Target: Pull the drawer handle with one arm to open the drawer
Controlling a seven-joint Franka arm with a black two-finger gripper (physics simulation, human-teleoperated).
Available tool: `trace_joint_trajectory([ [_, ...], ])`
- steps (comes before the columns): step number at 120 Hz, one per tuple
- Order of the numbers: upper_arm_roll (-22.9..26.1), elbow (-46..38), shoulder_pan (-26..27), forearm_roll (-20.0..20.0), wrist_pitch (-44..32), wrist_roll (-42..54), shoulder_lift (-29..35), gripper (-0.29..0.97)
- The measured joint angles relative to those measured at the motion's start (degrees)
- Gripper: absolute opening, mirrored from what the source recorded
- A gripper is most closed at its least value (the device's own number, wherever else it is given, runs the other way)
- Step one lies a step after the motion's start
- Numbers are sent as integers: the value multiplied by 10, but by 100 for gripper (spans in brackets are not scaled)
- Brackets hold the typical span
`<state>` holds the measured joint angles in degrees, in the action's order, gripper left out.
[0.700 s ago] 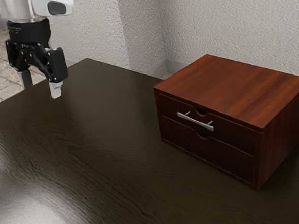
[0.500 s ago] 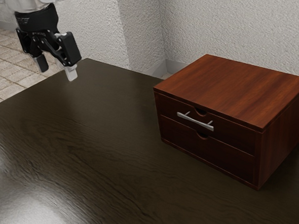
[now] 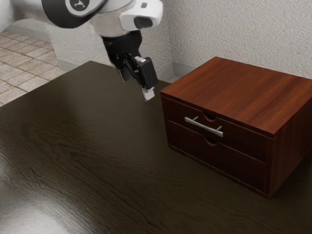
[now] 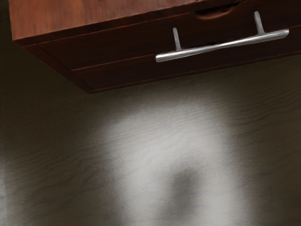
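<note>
A reddish-brown wooden cabinet [image 3: 247, 96] with two drawers stands on the dark table at the exterior view's right. Its upper drawer [image 3: 218, 132] carries a silver bar handle [image 3: 203, 126] and sits flush with the front. My gripper [image 3: 137, 85] hangs in the air beyond the cabinet's corner, toward the exterior view's left, tilted, open and holding nothing. It is apart from the handle. In the wrist view, the handle [image 4: 222, 45] and the drawer front [image 4: 141, 61] lie ahead of my hand, above bare table.
The dark wooden table [image 3: 89, 166] spreads wide in front of the cabinet. A rough white wall [image 3: 246, 27] rises close behind the cabinet, and tiled floor [image 3: 15, 71] lies past the table's far left edge.
My arm has swung from the exterior view's far left toward the right, bringing the gripper close to the cabinet's corner. The hand has turned. The drawer has not moved.
</note>
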<state>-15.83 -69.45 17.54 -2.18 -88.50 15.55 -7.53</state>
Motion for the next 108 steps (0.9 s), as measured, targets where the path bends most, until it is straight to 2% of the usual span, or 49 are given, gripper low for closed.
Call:
trace_joint_trajectory([
  [26,6,0,-11,-4,-55,121,2,68],
  [29,29,-1,-31,-4,-59,134,3,68],
  [36,123,-5,-120,-5,-67,162,3,68],
  [45,165,-53,-164,-5,-94,201,27,68],
  [80,184,-208,-180,-13,-228,320,79,68],
  [108,203,-267,-188,-16,-307,385,92,68],
])
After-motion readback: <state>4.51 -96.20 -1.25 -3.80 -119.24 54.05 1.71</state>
